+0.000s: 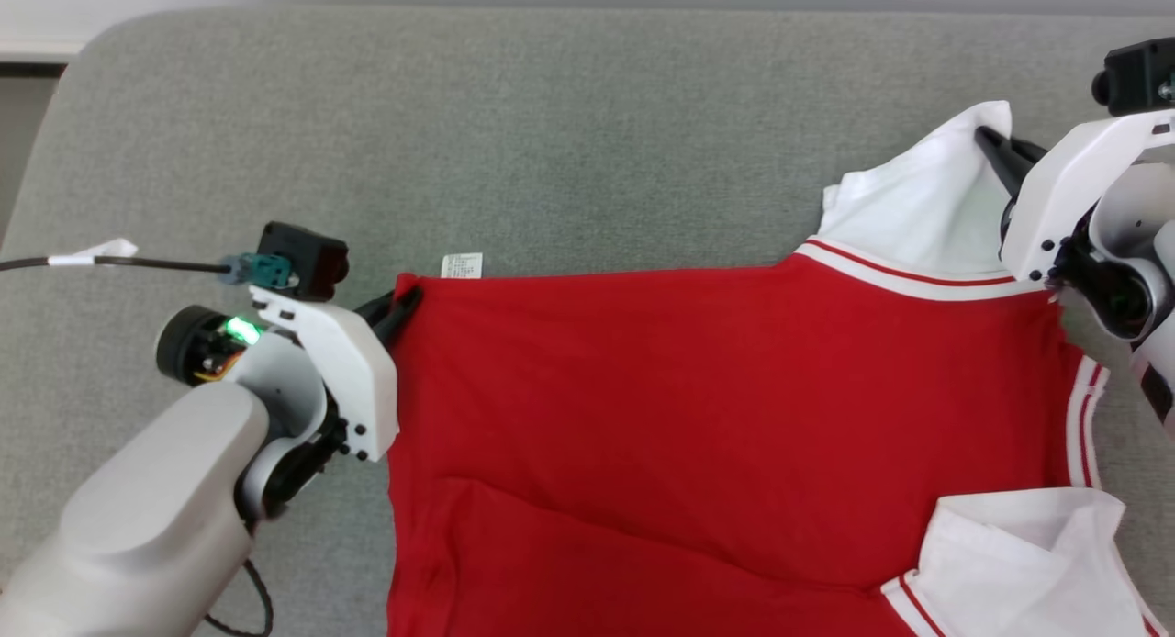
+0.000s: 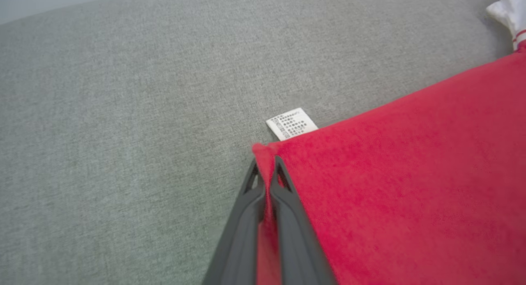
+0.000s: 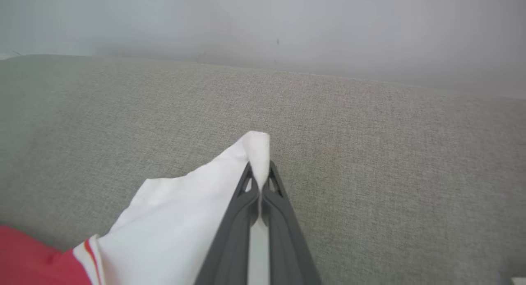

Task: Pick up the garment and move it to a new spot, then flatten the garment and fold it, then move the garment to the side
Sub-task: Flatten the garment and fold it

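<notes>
The garment [image 1: 716, 407] is a red shirt with white sleeves and red-and-white trim, spread over the grey cushion. My left gripper [image 1: 404, 305] is shut on the shirt's red hem corner [image 2: 265, 153] at its far left; a white care label [image 2: 291, 123] sticks out just beyond that corner. My right gripper [image 1: 993, 146] is shut on the tip of the upper white sleeve [image 3: 259, 147] at the far right, lifting it a little. A second white sleeve [image 1: 1019, 554] lies crumpled at the lower right.
The grey fabric surface [image 1: 551, 132] stretches wide behind and to the left of the shirt, ending at a pale wall [image 3: 287, 26]. A black cable [image 1: 119, 264] with a white tag runs off to the left from my left wrist.
</notes>
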Controlling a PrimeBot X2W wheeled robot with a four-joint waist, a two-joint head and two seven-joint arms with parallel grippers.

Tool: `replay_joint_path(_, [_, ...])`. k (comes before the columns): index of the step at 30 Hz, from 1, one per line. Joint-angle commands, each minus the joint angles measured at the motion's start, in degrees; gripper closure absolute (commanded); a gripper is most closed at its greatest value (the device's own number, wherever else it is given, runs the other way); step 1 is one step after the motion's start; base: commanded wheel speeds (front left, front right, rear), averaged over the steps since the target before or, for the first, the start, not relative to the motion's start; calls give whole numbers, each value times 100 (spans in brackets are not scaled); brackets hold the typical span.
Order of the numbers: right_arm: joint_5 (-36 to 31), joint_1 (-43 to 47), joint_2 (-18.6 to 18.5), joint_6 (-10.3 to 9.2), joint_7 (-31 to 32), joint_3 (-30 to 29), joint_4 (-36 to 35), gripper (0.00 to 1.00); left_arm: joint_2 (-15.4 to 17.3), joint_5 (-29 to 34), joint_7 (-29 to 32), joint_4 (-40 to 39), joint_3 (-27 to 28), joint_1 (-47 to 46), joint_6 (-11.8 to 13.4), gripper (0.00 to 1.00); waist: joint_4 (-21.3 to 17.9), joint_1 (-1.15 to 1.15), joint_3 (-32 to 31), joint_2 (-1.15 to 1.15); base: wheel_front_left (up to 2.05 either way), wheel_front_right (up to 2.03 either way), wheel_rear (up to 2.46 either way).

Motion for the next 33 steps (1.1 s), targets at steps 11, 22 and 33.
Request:
replay_joint_path(11, [584,583,-359,-12,-261,314,-803,100,319,-273,310,-78,-62,352,-101,100,-358,0,-688,0,0,0,0])
replay_joint_path(22, [1069,1438,-815,-12,143,826,-1725,100,687,-1082,1391,-435,-111,613,-531,100,-652,0,-1500,0,0,0,0])
replay_joint_path(33, [1566,2133,-1170,-12,853,1175,-2318,100,695,-2194,2966,-184,-373,743,-1022,100,-795,0,-2032,0,0,0,0])
